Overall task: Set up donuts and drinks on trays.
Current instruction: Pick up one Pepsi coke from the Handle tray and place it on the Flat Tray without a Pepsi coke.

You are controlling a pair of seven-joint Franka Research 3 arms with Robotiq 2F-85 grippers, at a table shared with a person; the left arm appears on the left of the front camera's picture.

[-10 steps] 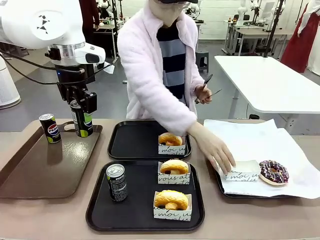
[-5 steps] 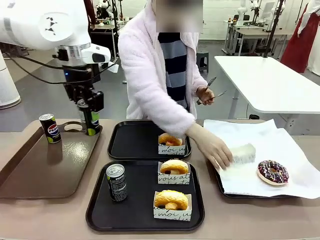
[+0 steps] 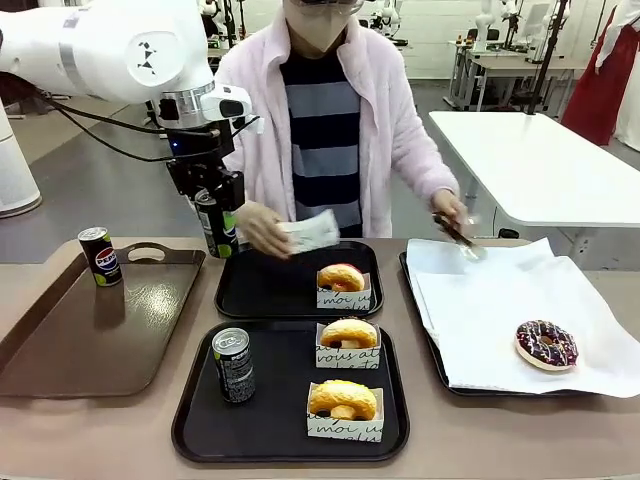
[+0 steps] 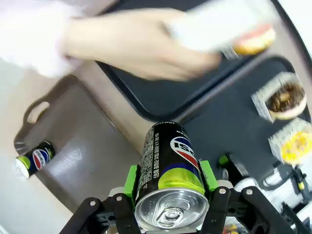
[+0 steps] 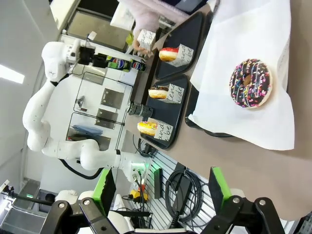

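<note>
Brown and glossy, the long tray (image 3: 60,340) lies at the table's left, with a spare can (image 3: 99,256) upright near its far end. White paper (image 3: 490,300) covers the right-hand tray (image 3: 437,372), and a sprinkled chocolate donut (image 3: 547,343) lies on it unboxed. Between these sit two black trays. The far tray (image 3: 260,285) holds one boxed donut (image 3: 341,277). The near tray (image 3: 280,420) holds a middle donut (image 3: 349,333) and a front donut (image 3: 343,398), each in its box, with a standing can (image 3: 232,365) at their left. The left gripper (image 3: 214,212) hangs above the gap between the long tray and the far tray, its green pads clamped on the sides of a lifted can (image 3: 220,232), which is upright. The right gripper (image 5: 161,190) stands spread, with nothing between its fingers. Over the far tray the person's hand (image 3: 262,228) holds a white paper box (image 3: 312,231). The other hand (image 3: 450,208) grips tongs (image 3: 462,238) above the paper.
</note>
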